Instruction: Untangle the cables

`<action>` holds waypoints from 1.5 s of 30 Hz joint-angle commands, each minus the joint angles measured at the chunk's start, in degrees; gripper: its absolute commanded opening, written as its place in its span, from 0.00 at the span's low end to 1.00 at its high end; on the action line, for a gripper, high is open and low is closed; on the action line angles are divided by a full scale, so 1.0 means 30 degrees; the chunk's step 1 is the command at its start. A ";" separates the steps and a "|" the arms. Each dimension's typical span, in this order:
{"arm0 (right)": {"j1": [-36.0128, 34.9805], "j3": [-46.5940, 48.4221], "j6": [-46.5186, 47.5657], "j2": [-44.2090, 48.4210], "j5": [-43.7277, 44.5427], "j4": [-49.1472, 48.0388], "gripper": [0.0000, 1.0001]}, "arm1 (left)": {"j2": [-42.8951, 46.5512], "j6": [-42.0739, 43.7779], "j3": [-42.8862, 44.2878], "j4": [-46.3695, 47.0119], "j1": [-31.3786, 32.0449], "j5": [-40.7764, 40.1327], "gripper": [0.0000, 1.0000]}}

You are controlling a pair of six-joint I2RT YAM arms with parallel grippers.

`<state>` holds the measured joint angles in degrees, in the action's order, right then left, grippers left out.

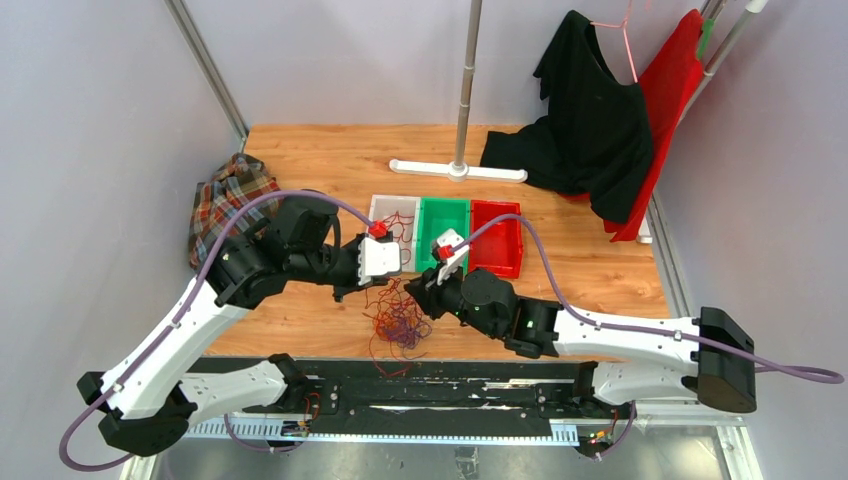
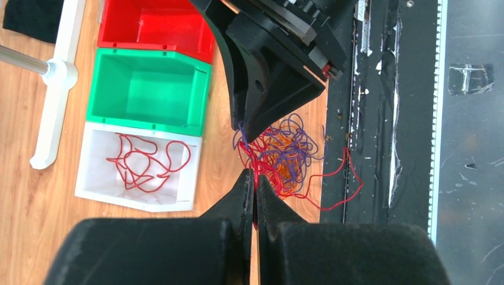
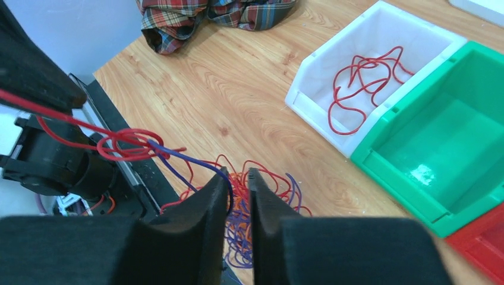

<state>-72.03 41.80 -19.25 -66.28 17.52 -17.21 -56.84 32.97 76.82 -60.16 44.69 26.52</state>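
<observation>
The cables [image 1: 398,322] form a wiry clump of red, orange and purple strands on the wood near the table's front edge, also in the left wrist view [image 2: 288,155]. My left gripper [image 2: 255,177] is shut on red strands drawn up out of the clump, and in the top view the left gripper [image 1: 383,284] hangs just above it. My right gripper [image 3: 239,173] stands slightly open over the cables [image 3: 279,185]. A purple strand runs over its left fingertip into the gap. From above the right gripper [image 1: 414,287] faces the left one closely.
A white bin [image 1: 380,205] holding loose red cable [image 2: 148,161], a green bin [image 1: 443,232] and a red bin [image 1: 497,238] stand in a row behind the clump. A plaid cloth [image 1: 228,200] lies far left. A stand base [image 1: 458,170] and dark garments [image 1: 590,130] are at the back.
</observation>
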 commanded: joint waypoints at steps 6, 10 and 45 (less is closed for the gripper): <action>0.0501 0.0351 0.0928 0.1915 0.1970 0.2176 0.00 | 0.0653 0.2033 0.0539 -0.0339 -0.0071 -0.1545 0.00; 0.2911 -0.0527 0.0247 0.5192 0.1297 0.4119 0.01 | 0.1390 0.5838 0.0150 -0.0388 -0.0071 -0.4399 0.01; 0.5297 0.4654 0.0195 1.4928 1.4184 1.7378 0.01 | 0.7610 1.6492 -0.8287 -0.0538 -0.0071 -1.4960 0.01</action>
<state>-56.84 52.56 -21.63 -21.39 51.75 31.70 -36.18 79.99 54.61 -61.58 44.71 -13.54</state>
